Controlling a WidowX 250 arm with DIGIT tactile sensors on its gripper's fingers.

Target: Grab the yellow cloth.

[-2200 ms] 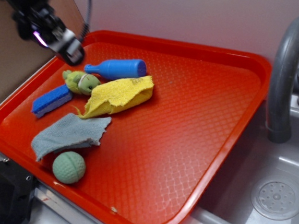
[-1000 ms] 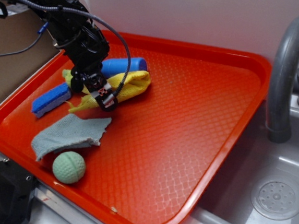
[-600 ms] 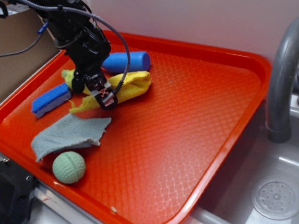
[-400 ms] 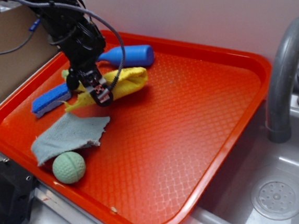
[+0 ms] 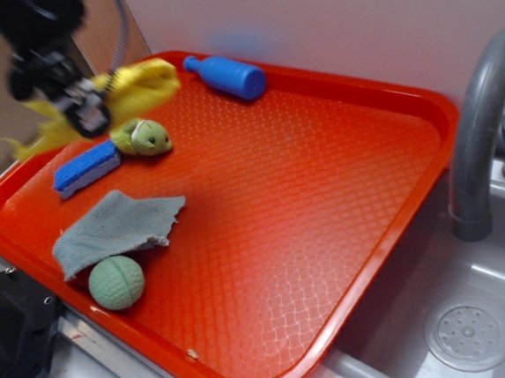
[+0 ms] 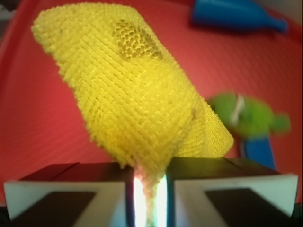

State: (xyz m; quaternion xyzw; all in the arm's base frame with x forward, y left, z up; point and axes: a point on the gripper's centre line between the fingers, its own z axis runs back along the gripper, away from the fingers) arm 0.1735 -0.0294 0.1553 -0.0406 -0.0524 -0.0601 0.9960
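Observation:
The yellow cloth (image 5: pixel 137 82) hangs in the air above the tray's far left corner, pinched in my gripper (image 5: pixel 85 115), which is blurred by motion. In the wrist view the coarse yellow cloth (image 6: pixel 137 99) bunches down into the narrow gap between my two fingers, and the gripper (image 6: pixel 149 189) is shut on it. One frayed end (image 5: pixel 40 137) trails off to the left, past the tray edge.
On the red tray (image 5: pixel 324 200) lie a blue bottle (image 5: pixel 229 74) at the far rim, a yellow-green plush toy (image 5: pixel 145 138), a blue sponge (image 5: pixel 85 166), a grey-blue cloth (image 5: pixel 114 229) and a green ball (image 5: pixel 116 282). A grey faucet (image 5: pixel 486 124) and sink stand at right.
My gripper came down onto the yellow cloth, closed on it, then lifted it up and to the left off the tray. The blue bottle was pushed toward the far rim; the plush toy is uncovered.

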